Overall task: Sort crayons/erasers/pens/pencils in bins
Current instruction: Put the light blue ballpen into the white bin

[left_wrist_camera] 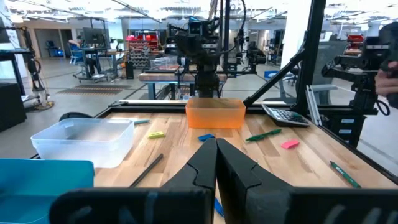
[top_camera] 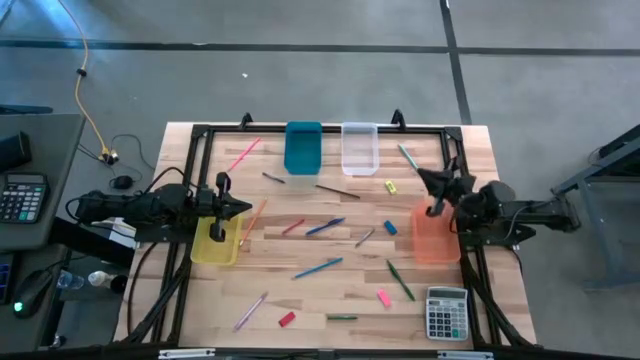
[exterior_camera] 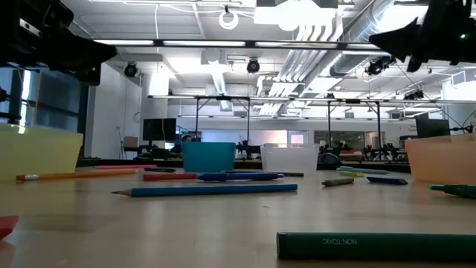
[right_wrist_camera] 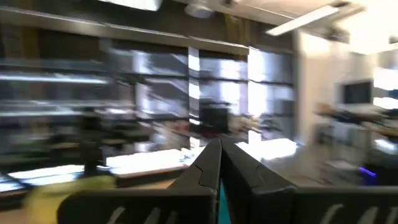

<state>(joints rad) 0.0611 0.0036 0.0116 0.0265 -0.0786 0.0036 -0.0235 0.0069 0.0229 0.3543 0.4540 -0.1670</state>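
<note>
My left gripper is shut and empty, raised beside the yellow bin at the table's left; its closed fingers show in the left wrist view. My right gripper is shut and empty, raised by the far end of the orange bin at the right. The teal bin and the clear bin stand at the far edge. The erasers lie flat on the wood: yellow, blue, pink, red. Several pens, pencils and crayons lie scattered across the middle.
A grey calculator lies at the near right corner. A black frame runs round the table's edge. In the low view a green crayon and a blue pencil lie nearest. A second calculator sits on a side desk.
</note>
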